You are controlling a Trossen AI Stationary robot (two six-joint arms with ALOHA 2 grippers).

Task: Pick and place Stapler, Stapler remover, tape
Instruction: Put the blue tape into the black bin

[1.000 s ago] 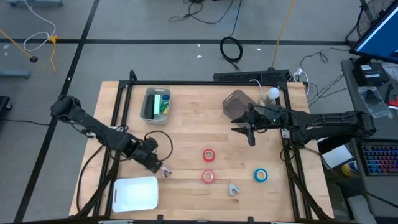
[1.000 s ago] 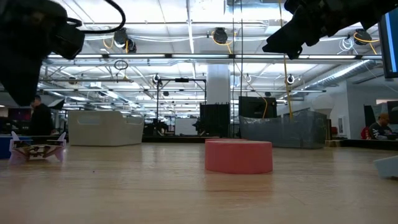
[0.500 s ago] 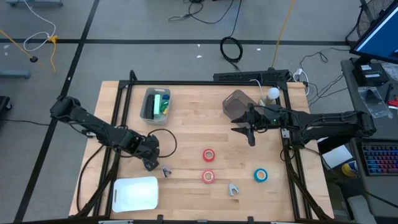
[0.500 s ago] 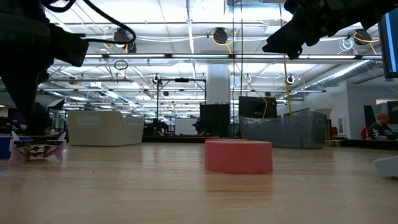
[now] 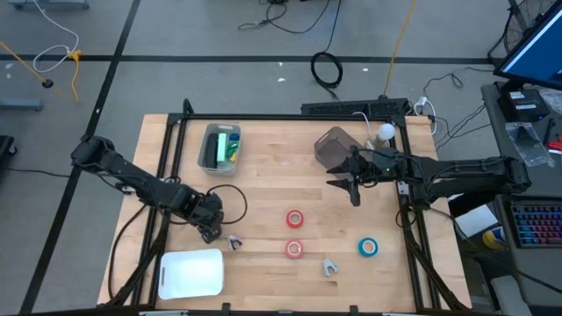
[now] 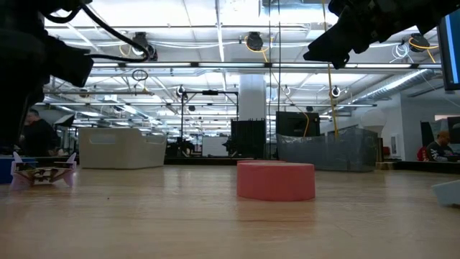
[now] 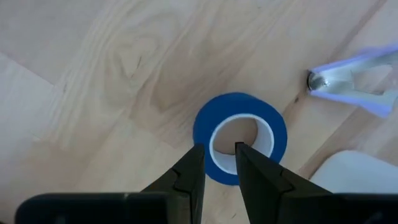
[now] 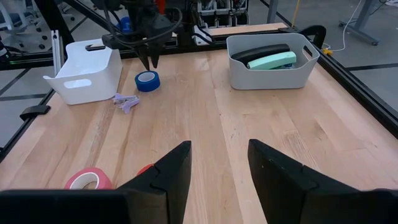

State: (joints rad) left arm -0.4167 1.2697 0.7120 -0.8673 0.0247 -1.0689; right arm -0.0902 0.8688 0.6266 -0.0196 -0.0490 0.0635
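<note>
My left gripper (image 5: 211,233) hovers just above a blue tape roll (image 7: 239,137) lying flat near the table's near-left corner. Its fingers point down, a narrow gap apart, over the roll's rim. The right wrist view shows this gripper (image 8: 151,64) clear of the roll (image 8: 147,81). A pale stapler remover (image 5: 234,241) lies beside it. Two red rolls (image 5: 295,219) (image 5: 294,249) and another blue roll (image 5: 368,247) lie flat mid-table. A green stapler (image 5: 230,147) lies in the grey bin (image 5: 207,149). My right gripper (image 5: 351,186) waits open above the far right.
A white bin (image 5: 191,274) stands at the near-left corner, close to my left gripper. A dark translucent container (image 5: 334,147) stands by my right gripper. A small grey object (image 5: 329,267) lies near the table's near edge. Bare wood shows between the rolls and the grey bin.
My left gripper has shifted a little toward the table's left edge, away from the stapler remover, and then held still. My right arm has kept still and no object has moved.
</note>
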